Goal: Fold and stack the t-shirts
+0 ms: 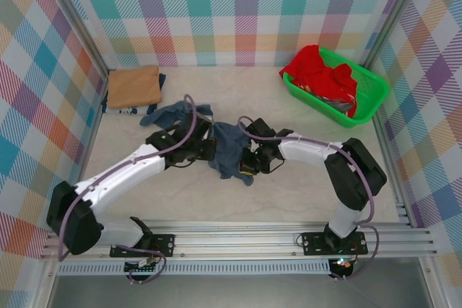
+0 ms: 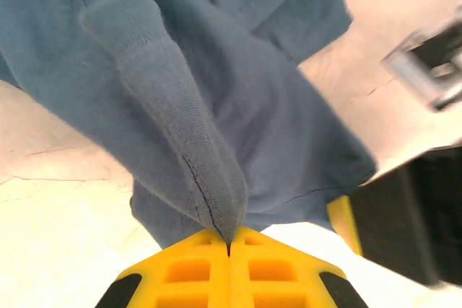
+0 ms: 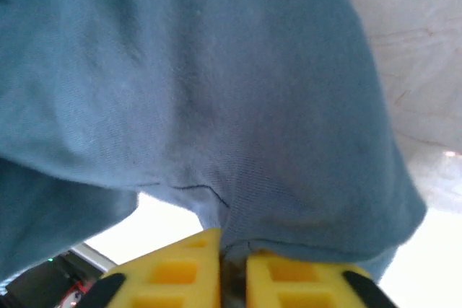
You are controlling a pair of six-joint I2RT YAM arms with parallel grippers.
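Now the left claw [image 2: 229, 247] and right claw [image 3: 232, 249] each pinch the slate-blue t-shirt [image 1: 228, 151], seemingly bunched

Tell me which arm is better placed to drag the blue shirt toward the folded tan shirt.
Probably the left arm. The left claw is shut on the blue shirt on the side nearer the tan shirt, at the far left. The right claw pinches the opposite side.

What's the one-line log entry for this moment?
left gripper: shut on blue shirt | right gripper: shut on blue shirt | tan shirt: folded, far left | red shirt: in green basket
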